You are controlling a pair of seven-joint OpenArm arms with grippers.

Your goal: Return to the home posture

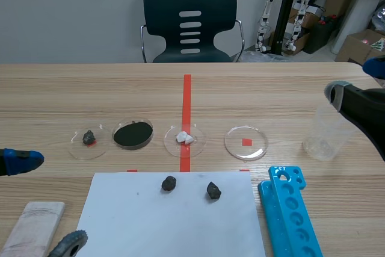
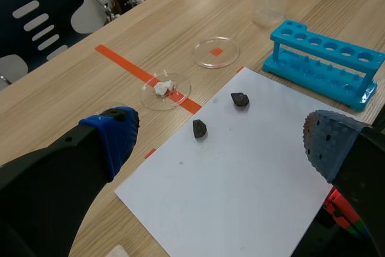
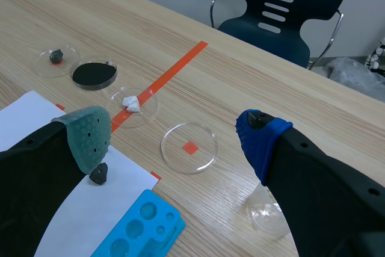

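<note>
Left gripper [image 2: 219,139]: I read it as spread wide with nothing between the pads, low at the table's [image 1: 60,88] near left, beside the paper [image 2: 240,179].

Right gripper [image 3: 174,136]: also spread wide with nothing held, raised at the table's right edge near the cup [image 1: 325,136].

On the paper I log a left stone [image 1: 169,183] and a right stone [image 1: 213,191], lying apart.

Beyond the paper I count a row of four:
- stone dish [image 1: 89,138]
- powder dish [image 1: 133,134], black inside
- lump dish [image 1: 184,138], with white bits, on the tape line
- clear dish [image 1: 246,142]

Blue rack [image 1: 289,209]: lies just right of the paper.

Chair [image 1: 190,22]: stands behind the table.
</note>
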